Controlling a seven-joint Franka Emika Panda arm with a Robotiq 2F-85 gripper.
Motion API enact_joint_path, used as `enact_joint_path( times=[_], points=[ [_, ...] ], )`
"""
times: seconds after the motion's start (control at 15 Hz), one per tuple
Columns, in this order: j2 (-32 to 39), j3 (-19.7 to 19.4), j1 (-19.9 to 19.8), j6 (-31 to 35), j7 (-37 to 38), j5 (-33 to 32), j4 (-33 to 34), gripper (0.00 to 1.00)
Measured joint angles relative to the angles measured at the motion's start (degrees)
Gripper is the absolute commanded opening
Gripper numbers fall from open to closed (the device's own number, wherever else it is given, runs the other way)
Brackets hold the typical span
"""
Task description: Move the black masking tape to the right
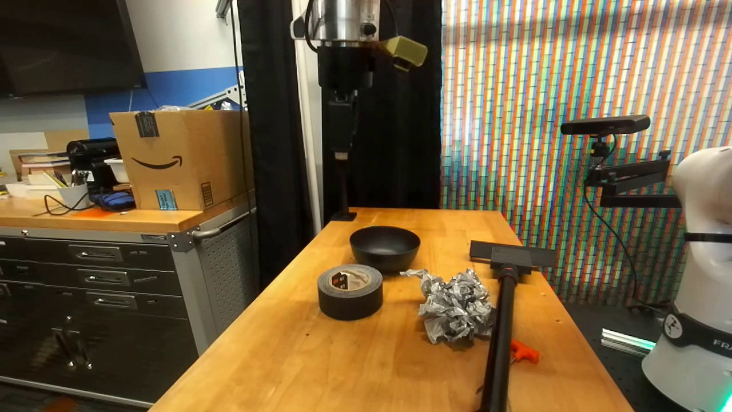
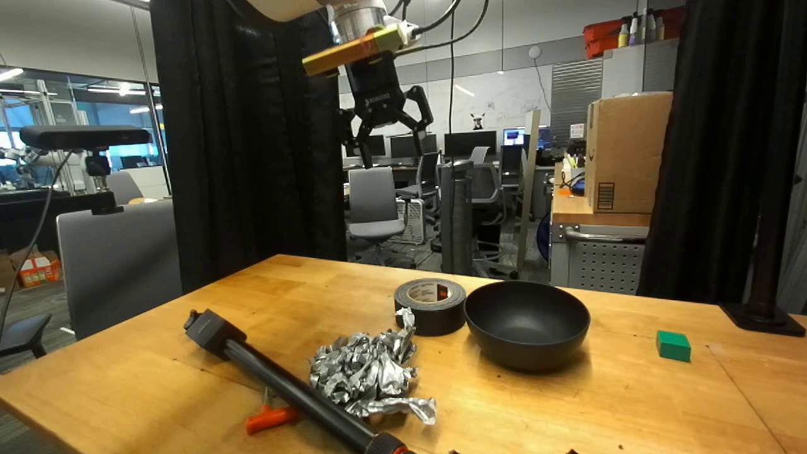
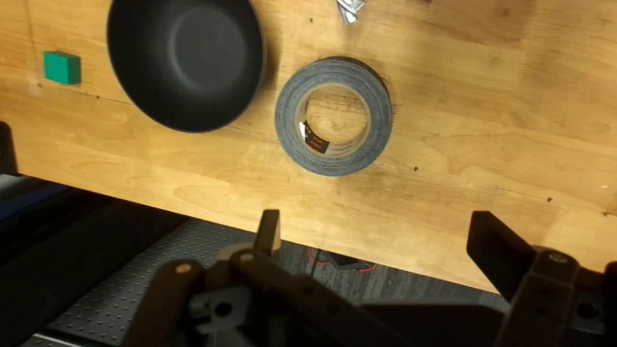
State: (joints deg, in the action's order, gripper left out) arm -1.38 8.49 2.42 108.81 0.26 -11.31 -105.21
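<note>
The black masking tape (image 1: 350, 306) is a thick roll lying flat on the wooden table beside a black bowl. It also shows in an exterior view (image 2: 435, 320) and in the wrist view (image 3: 381, 115), where a narrow gap separates it from the bowl. My gripper (image 2: 393, 157) is open and empty, high above the table and pointing down. In the wrist view, its two fingers (image 3: 376, 212) are spread wide over the table's edge, with the tape beyond the fingertips. In an exterior view the gripper (image 1: 341, 154) appears edge-on.
The black bowl (image 3: 183, 62) sits beside the tape. Crumpled silver foil (image 1: 456, 309) and a long black tool (image 1: 501, 343) lie near it, with an orange-handled item (image 2: 270, 419). A green block (image 2: 673, 346) lies beyond the bowl. A black post base (image 2: 763, 320) stands at the table's end.
</note>
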Motion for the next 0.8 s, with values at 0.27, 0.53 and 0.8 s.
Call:
enact_joint_path(
  times=[0.27, 0.53, 0.8],
  points=[
    [3.2, -1.0, 0.1, 0.0, -3.3, 4.4, 2.0, 1.0],
    [5.7, -2.3, 0.0, 0.0, -4.1, 4.7, 2.2, 1.0],
    [9.4, -2.7, 0.0, 0.0, -4.2, 4.7, 1.9, 1.0]
  ],
)
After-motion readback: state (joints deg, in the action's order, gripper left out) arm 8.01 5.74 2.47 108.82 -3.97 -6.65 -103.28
